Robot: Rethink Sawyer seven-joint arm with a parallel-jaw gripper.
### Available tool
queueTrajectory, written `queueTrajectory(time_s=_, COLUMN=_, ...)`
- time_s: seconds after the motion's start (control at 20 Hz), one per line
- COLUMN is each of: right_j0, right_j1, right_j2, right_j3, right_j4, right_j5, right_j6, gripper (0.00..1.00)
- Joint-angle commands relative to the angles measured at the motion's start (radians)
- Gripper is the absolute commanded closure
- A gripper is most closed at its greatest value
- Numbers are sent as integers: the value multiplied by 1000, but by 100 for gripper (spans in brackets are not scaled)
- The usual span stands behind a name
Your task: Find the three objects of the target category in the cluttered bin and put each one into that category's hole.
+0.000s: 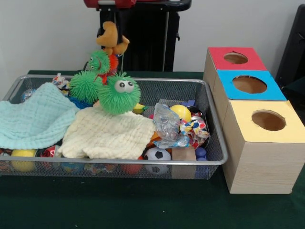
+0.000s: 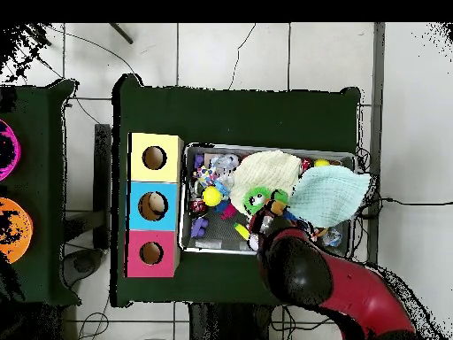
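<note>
A tan-orange plush toy (image 1: 113,38) hangs in the air above the back of the wire mesh bin (image 1: 143,162), under the red and black arm at the top edge. My gripper (image 1: 111,26) is shut on the toy's top, and its fingers are mostly hidden. The toy's small green head hangs at its lower end. In the overhead view the arm (image 2: 310,270) covers the gripper over the bin (image 2: 185,199). The red-topped box's hole (image 1: 235,58) is at the right, and it also shows in the overhead view (image 2: 150,253). No other plush toys show.
A teal cloth (image 1: 33,119) and a cream cloth (image 1: 109,133) cover much of the bin. Two big green spiky balls (image 1: 119,93) show at their back edge. A yellow ball (image 1: 181,112), crumpled plastic (image 1: 167,124) and a soccer ball (image 1: 157,155) lie at the right. The blue-topped box (image 1: 249,84) and the yellow-topped box (image 1: 268,120) stand beside the red one.
</note>
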Motion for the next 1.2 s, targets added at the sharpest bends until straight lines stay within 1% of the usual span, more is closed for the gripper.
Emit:
queueTrajectory(time_s=0.05, right_j0=-39, right_j1=81, right_j2=120, right_j3=-10, right_j4=-91, right_j5=-59, right_j6=-13, gripper=100)
queueTrajectory(time_s=0.15, right_j0=-33, right_j1=89, right_j2=118, right_j3=-24, right_j4=-100, right_j5=-41, right_j6=-9, gripper=100)
queueTrajectory(time_s=0.35, right_j0=-28, right_j1=116, right_j2=111, right_j3=-30, right_j4=-130, right_j5=-70, right_j6=13, gripper=100)
queueTrajectory(time_s=0.5, right_j0=-26, right_j1=135, right_j2=105, right_j3=-37, right_j4=-150, right_j5=-72, right_j6=21, gripper=100)
queueTrajectory(time_s=0.6, right_j0=-23, right_j1=163, right_j2=101, right_j3=-42, right_j4=-164, right_j5=-89, right_j6=31, gripper=100)
queueTrajectory(time_s=0.65, right_j0=-13, right_j1=173, right_j2=91, right_j3=-46, right_j4=-173, right_j5=-101, right_j6=40, gripper=100)
queueTrajectory(time_s=0.75, right_j0=29, right_j1=203, right_j2=48, right_j3=-62, right_j4=-200, right_j5=-131, right_j6=62, gripper=100)
queueTrajectory(time_s=0.95, right_j0=99, right_j1=307, right_j2=-20, right_j3=-100, right_j4=-235, right_j5=-246, right_j6=103, gripper=100)
queueTrajectory(time_s=1.05, right_j0=130, right_j1=317, right_j2=-41, right_j3=-111, right_j4=-238, right_j5=-265, right_j6=112, gripper=100)
queueTrajectory(time_s=1.1, right_j0=126, right_j1=325, right_j2=-32, right_j3=-98, right_j4=-240, right_j5=-343, right_j6=128, gripper=0)
queueTrajectory(time_s=1.2, right_j0=123, right_j1=323, right_j2=-27, right_j3=-88, right_j4=-246, right_j5=-395, right_j6=140, gripper=0)
